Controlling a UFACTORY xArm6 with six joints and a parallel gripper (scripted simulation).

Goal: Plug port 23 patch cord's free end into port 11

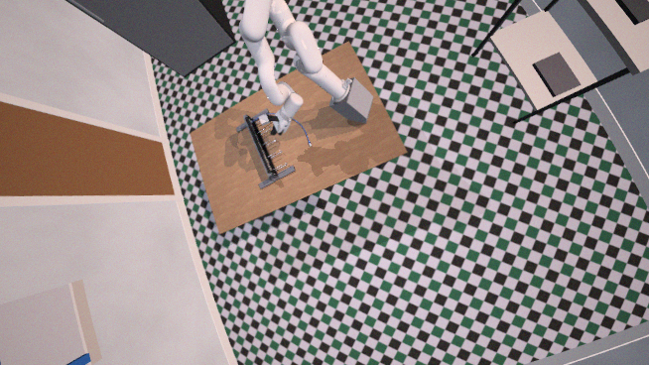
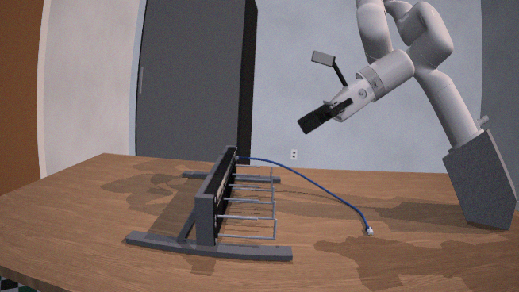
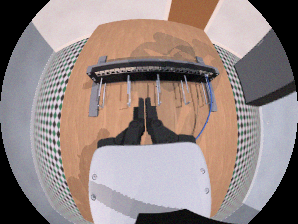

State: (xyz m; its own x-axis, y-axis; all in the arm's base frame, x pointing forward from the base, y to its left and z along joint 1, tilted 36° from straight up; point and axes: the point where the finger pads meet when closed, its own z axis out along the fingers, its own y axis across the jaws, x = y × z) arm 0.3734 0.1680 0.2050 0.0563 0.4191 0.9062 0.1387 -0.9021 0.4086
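Observation:
The rack (image 1: 260, 145) (image 2: 205, 222) (image 3: 120, 77) stands upright on its two feet on the table, with wire cord guides on the side facing the arm. The blue patch cord (image 2: 317, 186) (image 3: 210, 110) is plugged in near the rack's right end in the wrist view. It arcs down to the table. Its free end, a clear plug (image 1: 310, 144) (image 2: 368, 231), lies on the wood away from the rack; the wrist view does not show it. My gripper (image 2: 305, 128) (image 3: 144, 105) is shut and empty, raised above the table on the arm's side of the rack. Port numbers are too small to read.
The wooden table (image 1: 208, 198) (image 2: 79, 206) (image 3: 75, 125) carries the rack and the arm's grey base block (image 1: 358, 101) (image 2: 478, 182). The wire guides (image 2: 274, 222) (image 3: 158, 90) stick out from the rack towards the arm. The free plug lies well inside the table edges.

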